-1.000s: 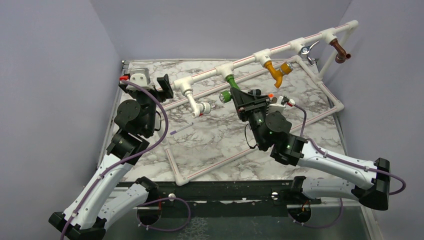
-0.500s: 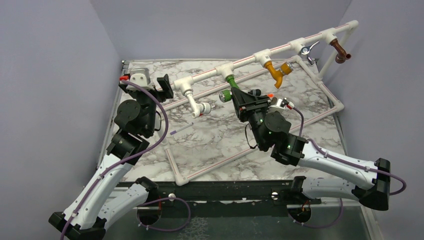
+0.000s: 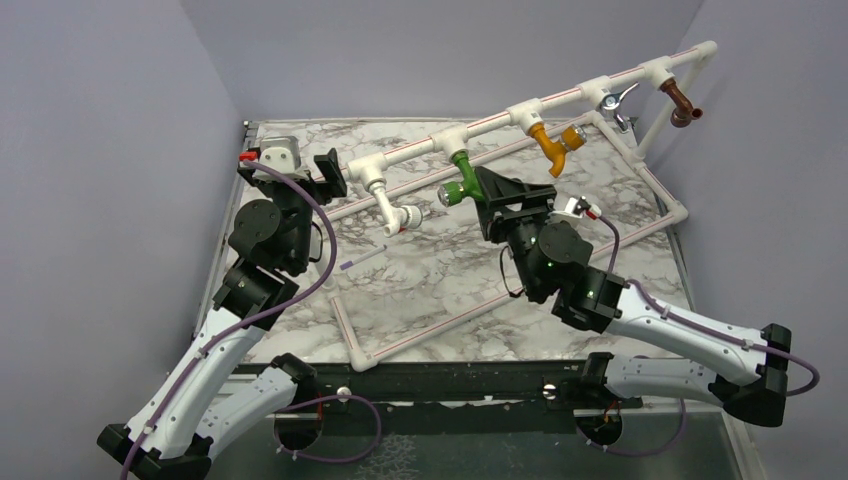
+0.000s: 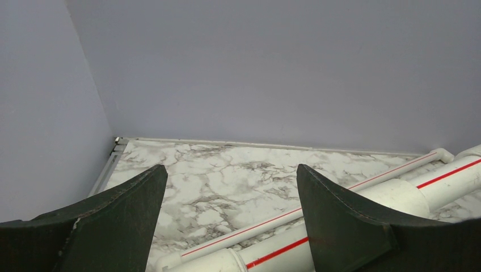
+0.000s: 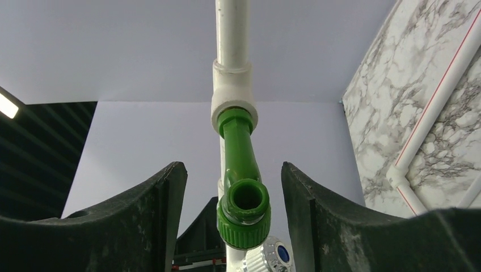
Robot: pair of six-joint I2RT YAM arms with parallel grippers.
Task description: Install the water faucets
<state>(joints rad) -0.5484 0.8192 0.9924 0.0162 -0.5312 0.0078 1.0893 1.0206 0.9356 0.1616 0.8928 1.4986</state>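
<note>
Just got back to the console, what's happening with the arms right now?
The right gripper is open, straddling the green faucet, which sits in a tee of the white pipe frame; it has just let go. The left gripper is open by the frame's left end, holding nothing.

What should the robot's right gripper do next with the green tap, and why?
Probably close the right gripper gently on the green faucet. Its jaws stand open on either side of the faucet without touching it. The faucet's end already sits in the white pipe fitting, so a grip seems needed before it can be twisted tight.
</note>
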